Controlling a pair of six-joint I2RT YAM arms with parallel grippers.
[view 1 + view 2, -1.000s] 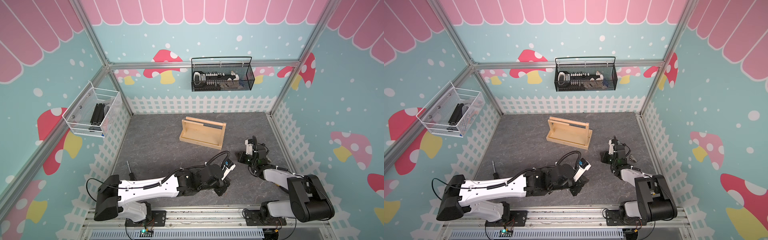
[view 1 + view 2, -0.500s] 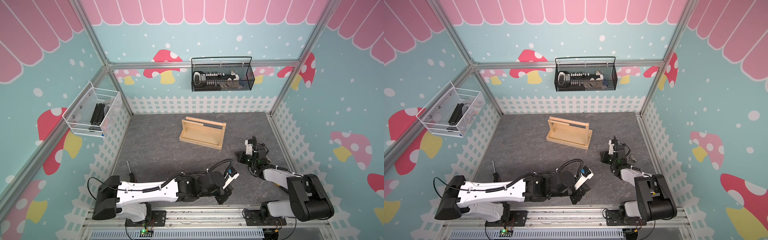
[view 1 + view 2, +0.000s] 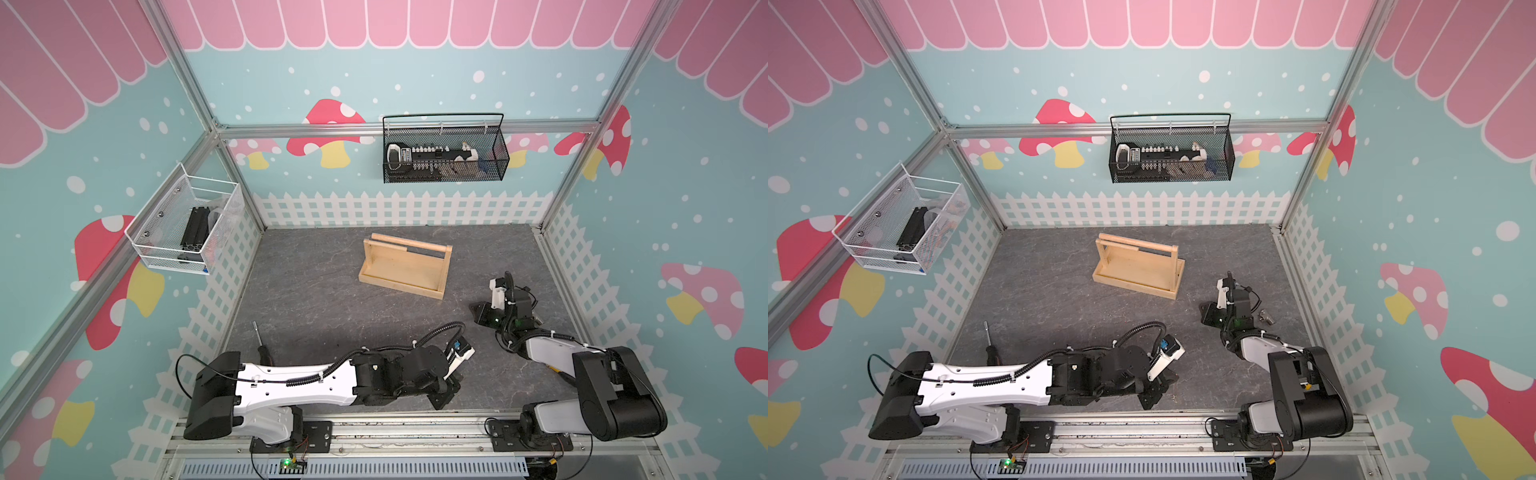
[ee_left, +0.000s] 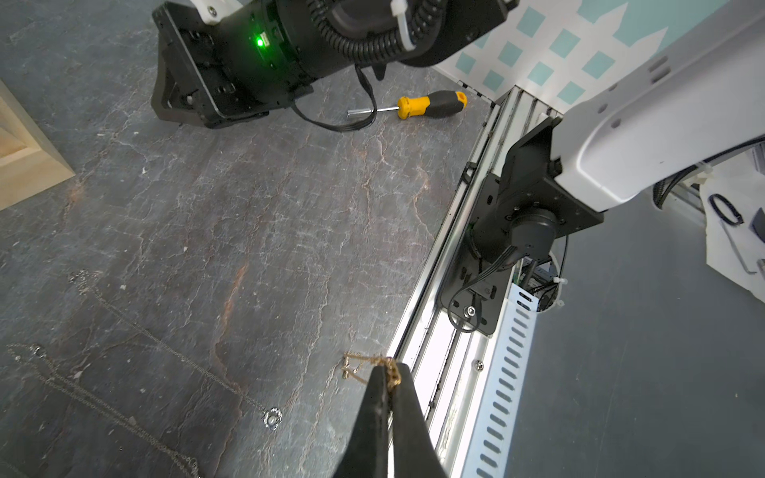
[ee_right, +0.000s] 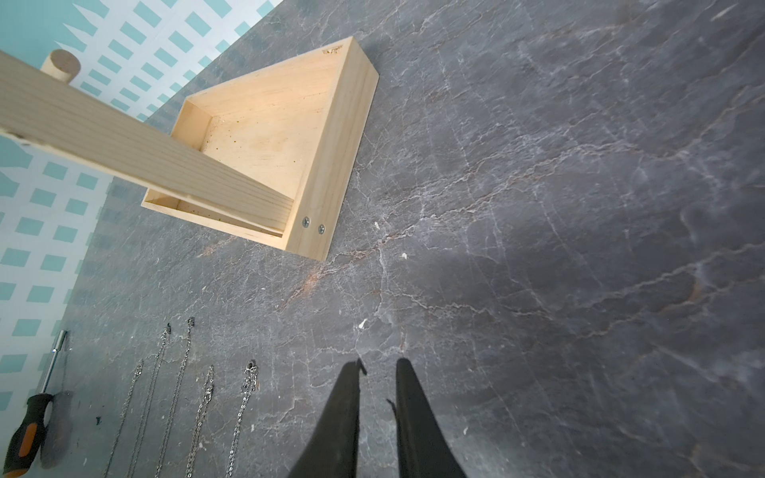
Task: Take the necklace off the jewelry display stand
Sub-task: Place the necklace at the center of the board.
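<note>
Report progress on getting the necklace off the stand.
Done: the jewelry display stand looks bare; silver chains lie on the mat. In hand: the left gripper is shut on a gold necklace near the front rail. Left: probably lay it down and release.

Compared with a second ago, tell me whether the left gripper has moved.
Yes. The left gripper has drawn back from the jewelry display stand, toward the front rail.
</note>
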